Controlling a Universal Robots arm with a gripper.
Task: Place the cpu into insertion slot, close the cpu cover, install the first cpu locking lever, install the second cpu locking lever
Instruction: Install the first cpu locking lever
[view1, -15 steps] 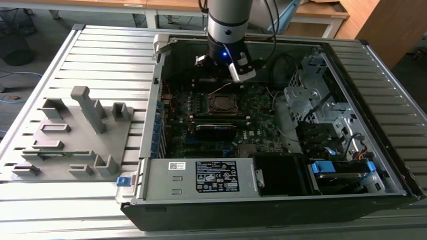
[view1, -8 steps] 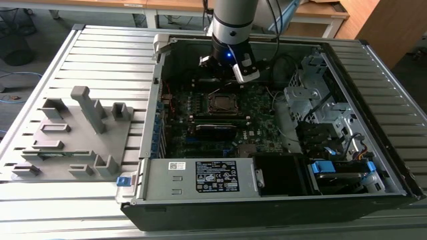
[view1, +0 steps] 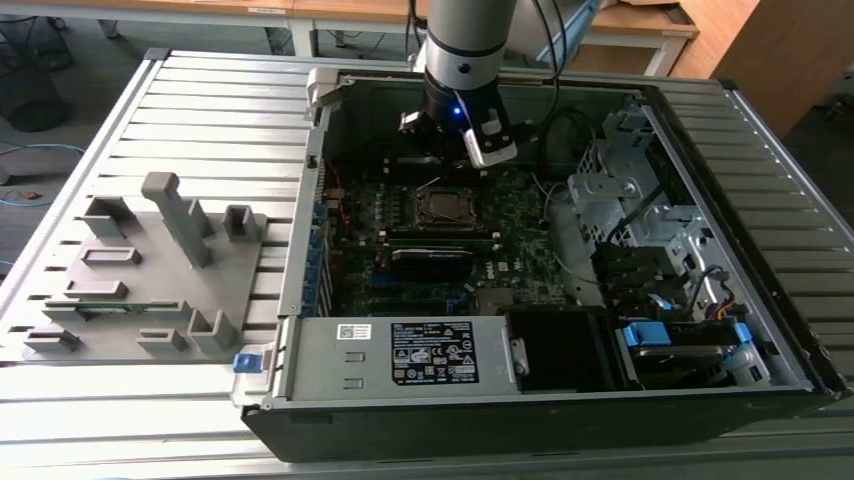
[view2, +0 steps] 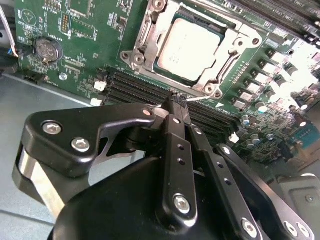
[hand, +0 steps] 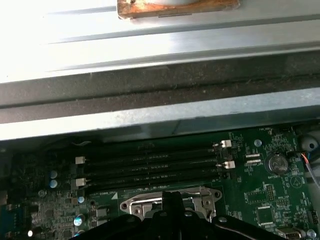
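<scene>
The cpu (view2: 189, 42) is seated and the cover (view2: 142, 40) is down. My gripper (view2: 176, 100) is closed, its tips at a lever (view2: 194, 98); locking seems unfinished.

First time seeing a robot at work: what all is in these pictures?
table: one, grey slatted, under everything.
case: one, black and silver, open, on the table.
fixture: one, grey, at the exterior view's left of the case.
motherboard: one, green, inside the case.
socket: one, silver-rimmed, on the motherboard.
cpu: one, silver-grey, seated in the socket.
cover: one, silver frame, down around the cpu.
levers: two, thin silver wires, one at the tip of the pincer, the other at the socket.
memory slots: four, black, beside the socket.
battery: one, silver coin, on the motherboard.
power box: one, silver, in the case's near corner.
arm: one, silver-grey, reaching into the case.
pincer: one, black, shut, by the socket's edge.
</scene>
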